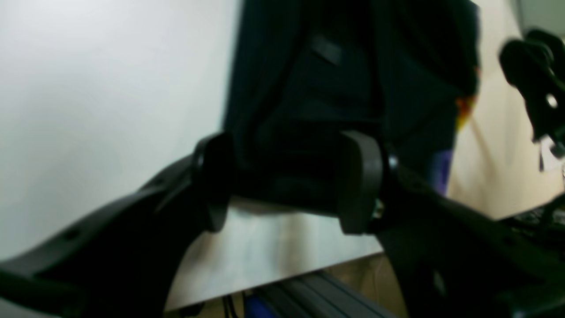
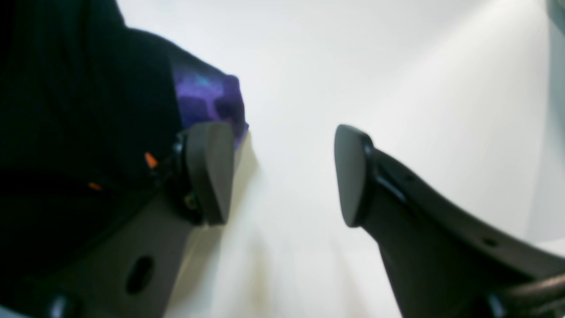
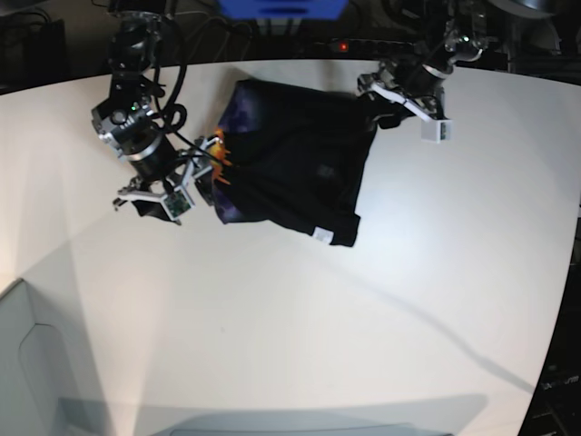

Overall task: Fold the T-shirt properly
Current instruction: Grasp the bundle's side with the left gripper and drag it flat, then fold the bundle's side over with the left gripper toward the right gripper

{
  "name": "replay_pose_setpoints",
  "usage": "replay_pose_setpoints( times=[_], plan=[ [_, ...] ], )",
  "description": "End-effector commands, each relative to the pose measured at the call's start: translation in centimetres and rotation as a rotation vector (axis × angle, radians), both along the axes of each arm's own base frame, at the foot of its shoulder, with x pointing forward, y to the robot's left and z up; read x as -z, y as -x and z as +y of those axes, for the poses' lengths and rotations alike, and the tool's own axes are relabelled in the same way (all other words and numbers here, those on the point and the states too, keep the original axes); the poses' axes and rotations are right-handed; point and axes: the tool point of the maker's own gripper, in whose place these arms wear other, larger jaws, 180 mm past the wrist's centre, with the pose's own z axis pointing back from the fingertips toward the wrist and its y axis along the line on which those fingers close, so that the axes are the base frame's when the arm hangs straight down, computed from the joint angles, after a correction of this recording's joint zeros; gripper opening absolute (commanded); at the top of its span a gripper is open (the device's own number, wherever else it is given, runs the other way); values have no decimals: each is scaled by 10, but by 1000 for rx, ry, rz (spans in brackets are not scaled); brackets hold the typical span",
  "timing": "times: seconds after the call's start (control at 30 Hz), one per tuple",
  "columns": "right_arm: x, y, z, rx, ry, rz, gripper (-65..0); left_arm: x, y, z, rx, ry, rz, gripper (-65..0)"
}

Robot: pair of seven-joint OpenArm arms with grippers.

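Right tool (image 3: 172,211), part open and empty, stands beside the print edge of the black T-shirt (image 3: 300,150) on the table (image 3: 272,336); its long axis unclear; left tool (image 1: 287,181), parted over the opposite corner, seems nearer; grip undeterminable, underlayers hidden.

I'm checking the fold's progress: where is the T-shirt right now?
In the base view, the T-shirt lies on the table, between the two tools.
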Motion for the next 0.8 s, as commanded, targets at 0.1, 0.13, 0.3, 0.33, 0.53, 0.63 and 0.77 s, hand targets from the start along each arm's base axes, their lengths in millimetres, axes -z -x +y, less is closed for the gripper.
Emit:
replay_pose_setpoints(
  times=[0.1,0.13,0.3,0.33,0.53,0.63,0.77],
  plan=[
    [-12,-6,3,-9,-18,-47,-285,-12,-13,-4,9,16,-53,-299],
    [-12,-6,3,-9,-18,-47,-285,-12,-12,-5,10,16,-52,-302],
    [-12,-6,2,-9,-15,-45,-285,-7,-10,-4,7,16,-37,-475],
    [-12,-6,2,-9,-15,-45,-285,-5,-9,-2,5,15,-31,-530],
    [-12,-6,2,-9,-13,-46,-285,-11,-2,4,-1,0,-32,-648],
    [-12,-6,2,-9,-15,-46,-285,-13,0,15,-31,-11,-35,-650],
    [-12,-6,3,-10,-17,-45,-285,-20,-3,34,-94,19,-48,-650]
  ],
)
